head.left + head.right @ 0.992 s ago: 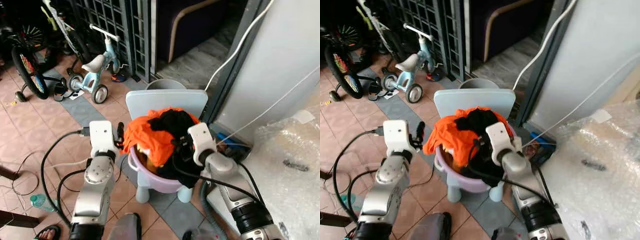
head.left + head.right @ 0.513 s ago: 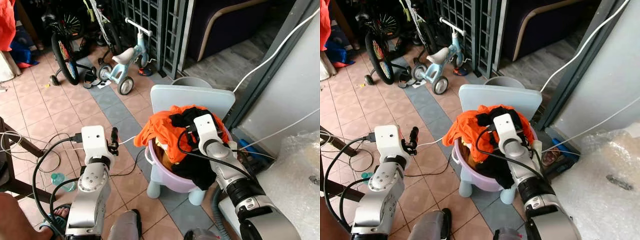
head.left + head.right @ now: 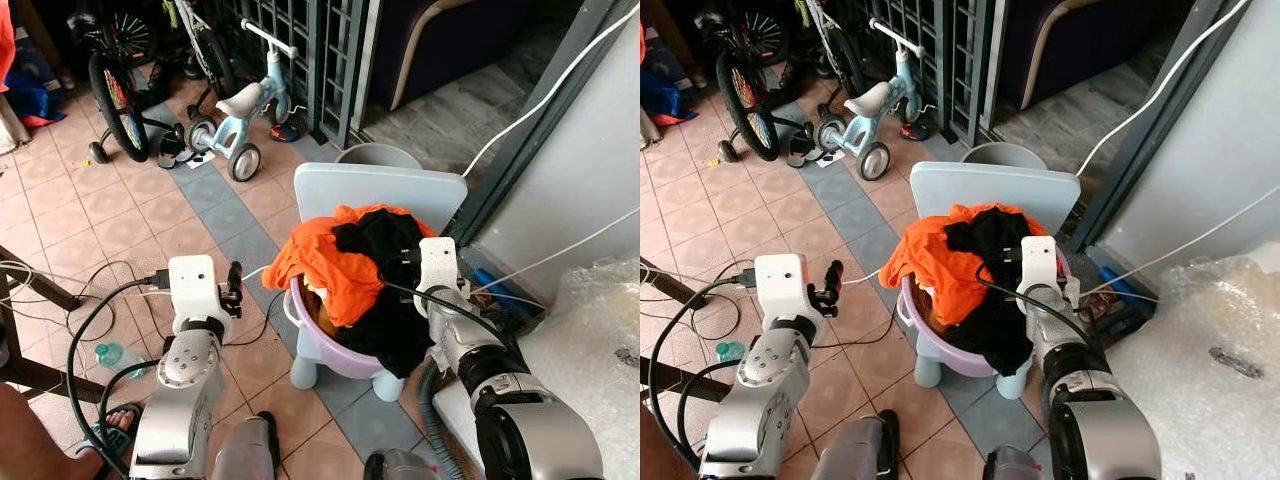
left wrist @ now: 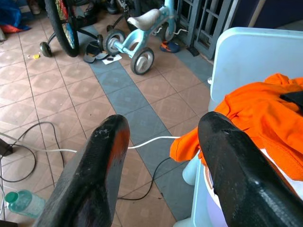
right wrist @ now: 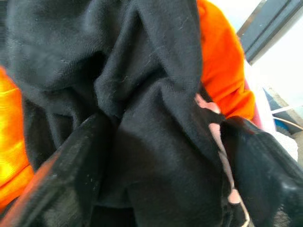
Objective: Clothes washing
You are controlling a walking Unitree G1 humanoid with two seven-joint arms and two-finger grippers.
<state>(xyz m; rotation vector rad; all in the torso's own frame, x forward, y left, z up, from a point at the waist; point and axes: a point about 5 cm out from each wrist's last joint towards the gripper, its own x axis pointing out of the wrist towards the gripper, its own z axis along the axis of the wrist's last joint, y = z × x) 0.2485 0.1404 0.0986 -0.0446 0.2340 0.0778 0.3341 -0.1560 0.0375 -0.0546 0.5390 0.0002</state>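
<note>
The round lilac plastic wash basin (image 3: 325, 345) sits on the seat of a small pale-blue plastic child's chair (image 3: 380, 190), heaped with a bright orange garment (image 3: 335, 265) and a crumpled black cloth garment (image 3: 385, 240) that spills over the basin's front edge. The right gripper (image 5: 161, 142) is pushed into the black garment, fingers spread wide with the cloth bunched between them (not clamped on it as far as I can see). The left gripper (image 4: 163, 142) hangs beside the basin over the tiled floor, jaws wide apart and holding nothing. A light-blue kids' tricycle (image 3: 240, 105) stands further back by the dark metal grille (image 3: 320, 45), and a white cable (image 4: 151, 140) trails across the tiles.
</note>
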